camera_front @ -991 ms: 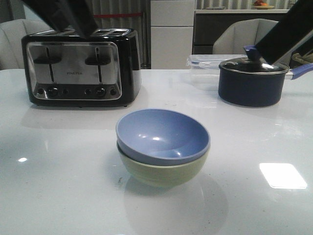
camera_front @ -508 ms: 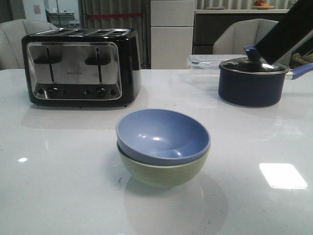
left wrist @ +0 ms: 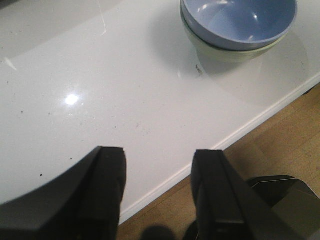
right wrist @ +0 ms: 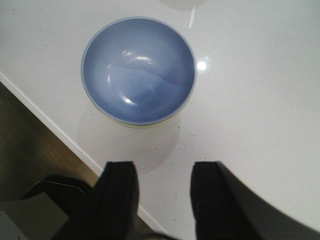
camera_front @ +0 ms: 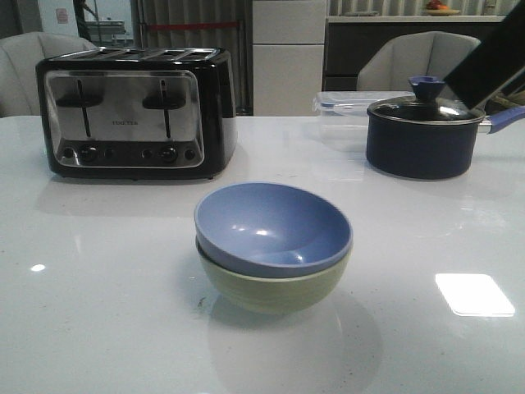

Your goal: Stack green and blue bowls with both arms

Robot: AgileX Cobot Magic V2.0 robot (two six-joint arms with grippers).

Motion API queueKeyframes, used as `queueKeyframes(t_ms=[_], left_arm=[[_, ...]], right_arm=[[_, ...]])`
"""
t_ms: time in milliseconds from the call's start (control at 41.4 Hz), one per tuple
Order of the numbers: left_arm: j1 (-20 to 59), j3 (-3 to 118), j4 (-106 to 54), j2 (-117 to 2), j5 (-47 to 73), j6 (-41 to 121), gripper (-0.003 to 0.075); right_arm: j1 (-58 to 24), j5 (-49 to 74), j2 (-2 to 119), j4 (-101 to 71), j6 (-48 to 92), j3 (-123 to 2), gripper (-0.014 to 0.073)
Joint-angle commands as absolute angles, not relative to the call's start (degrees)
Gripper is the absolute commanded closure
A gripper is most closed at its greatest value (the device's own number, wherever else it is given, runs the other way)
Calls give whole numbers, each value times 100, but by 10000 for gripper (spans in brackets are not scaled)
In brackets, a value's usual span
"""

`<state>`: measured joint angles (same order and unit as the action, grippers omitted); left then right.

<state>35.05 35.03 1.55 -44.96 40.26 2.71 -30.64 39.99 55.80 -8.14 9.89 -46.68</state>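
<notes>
Two bowls sit nested on the white counter (camera_front: 98,312), which spreads wide and glossy under everything; at its back stands the black and steel toaster (camera_front: 135,111), well apart from the stack, and off to the other side the dark navy pot (camera_front: 422,135) with a clear plastic box (camera_front: 344,107) just behind it; a slanted piece of the right arm (camera_front: 492,61) shows above the pot, clear of the work. Near the counter's front edge the green bowl (camera_front: 275,287) rests upright as the base, and the blue bowl (camera_front: 273,226) sits inside it, slightly tilted, its rim riding above the green one; the stacking looks done, judging by how they lie. The left gripper (left wrist: 159,192) hangs over the counter edge with its jaws spread and nothing between them, the stack well away from it; the right gripper (right wrist: 164,200) is likewise parted and empty, set back from the bowls, which fits arms standing off a finished stack so nothing gets knocked.
</notes>
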Motion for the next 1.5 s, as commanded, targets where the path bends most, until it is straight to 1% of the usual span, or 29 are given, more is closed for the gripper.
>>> queueKeyframes(t_ms=[0, 121, 193, 218, 290, 798, 967, 1088, 1209, 1403, 1475], left_arm=[[3542, 3666, 161, -4462, 3529, 206, 460], [3542, 3666, 161, -4462, 3509, 206, 570], [3542, 3666, 161, -4462, 3509, 206, 624], [3542, 3666, 161, -4462, 3509, 206, 631], [3542, 3666, 126, -4462, 3526, 206, 627], [3542, 3664, 96, -4462, 3525, 206, 627], [3521, 3654, 108, -4233, 3525, 217, 627], [3079, 3629, 282, -3754, 3477, 217, 627], [2437, 3384, 269, -3147, 2973, 217, 627], [1291, 2467, -60, -1814, 2004, 217, 627], [1021, 2062, -99, -1350, 1807, 217, 627]], right_arm=[[-3068, 3711, 5480, -783, 1057, -4827, 365], [-3068, 3711, 5480, -783, 1057, -4827, 470], [-3068, 3711, 5480, -783, 1057, -4827, 514], [-3068, 3711, 5480, -783, 1057, -4827, 524], [-3068, 3711, 5480, -783, 1057, -4827, 542], [-3063, 3711, 5480, -783, 1057, -4827, 541], [-3063, 3711, 5480, -783, 1057, -4827, 541], [-3063, 3711, 5480, -783, 1057, -4827, 541], [-3063, 3711, 5480, -783, 1057, -4827, 541], [-3063, 3711, 5480, -783, 1057, -4827, 541], [-3063, 3711, 5480, -783, 1057, -4827, 541]])
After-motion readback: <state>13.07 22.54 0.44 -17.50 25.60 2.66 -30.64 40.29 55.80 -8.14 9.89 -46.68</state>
